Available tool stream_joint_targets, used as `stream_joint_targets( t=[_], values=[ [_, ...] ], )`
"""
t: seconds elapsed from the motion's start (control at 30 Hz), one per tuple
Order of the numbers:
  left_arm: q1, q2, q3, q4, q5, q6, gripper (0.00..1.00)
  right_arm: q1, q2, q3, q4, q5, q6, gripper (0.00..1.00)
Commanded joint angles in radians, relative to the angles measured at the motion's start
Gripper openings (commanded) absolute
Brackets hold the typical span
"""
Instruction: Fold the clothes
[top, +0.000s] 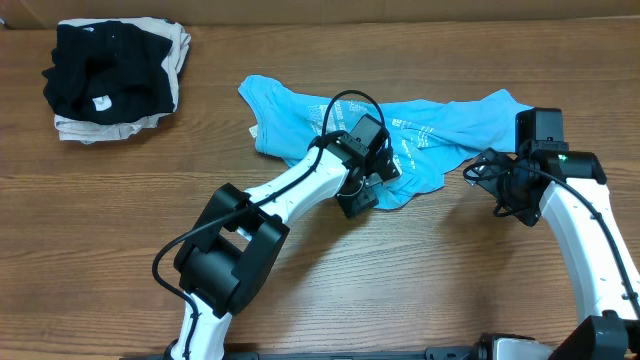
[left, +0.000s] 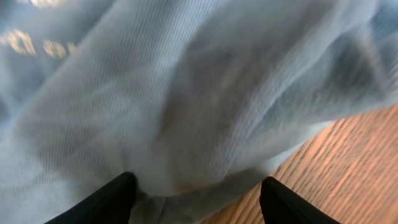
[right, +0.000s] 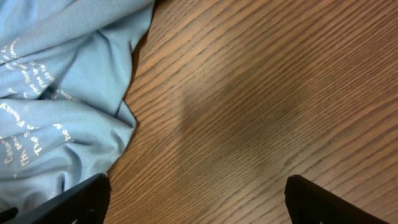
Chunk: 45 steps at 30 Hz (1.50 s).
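Observation:
The light sky-blue T-shirt lies crumpled across the middle of the table, with small white print facing up. My left gripper is down on the shirt's near edge. In the left wrist view its fingers are spread wide, with a fold of the blue cloth between them, not pinched. My right gripper is just right of the shirt's near right part. In the right wrist view it is open over bare wood, with the shirt lying below and beyond its left finger.
A black garment with a white tag lies on a folded beige garment at the far left. The wooden table extends in front of the shirt.

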Motion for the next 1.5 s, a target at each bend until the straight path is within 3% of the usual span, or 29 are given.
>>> stream_joint_targets(
  t=[0.0,0.13,0.2,0.37,0.57,0.87,1.0,1.2,1.47],
  values=[
    [0.003,0.000,-0.029,0.007,-0.047,0.012,0.60,-0.006,0.002,0.024,0.002,0.017,-0.003,0.93],
    [0.004,0.000,-0.037,-0.003,-0.055,0.010,0.30,-0.006,0.002,0.024,0.003,0.018,-0.003,0.93],
    [0.004,0.000,-0.037,-0.004,-0.092,-0.021,0.04,-0.006,0.002,0.024,0.003,0.017,-0.003,0.93],
    [0.004,-0.007,-0.011,-0.052,-0.286,-0.127,0.04,-0.006,0.002,0.024,0.003,0.017,-0.003,0.93],
    [0.012,-0.030,0.155,-0.300,-0.458,-0.197,0.04,-0.006,0.002,0.024,0.003,0.017,-0.003,0.92],
    [0.023,-0.090,0.444,-0.590,-0.457,-0.198,0.04,-0.006,0.006,0.019,0.038,0.018,0.004,0.91],
    [0.024,-0.128,0.479,-0.686,-0.464,-0.200,0.04,-0.006,0.031,-0.018,0.163,0.018,0.004,0.83],
    [0.024,-0.187,0.479,-0.736,-0.539,-0.291,0.04,-0.006,0.132,-0.035,0.267,0.022,0.028,0.80],
    [0.024,-0.255,0.479,-0.727,-0.539,-0.300,0.04,-0.006,0.293,-0.035,0.330,0.025,0.084,0.80]
  ],
)
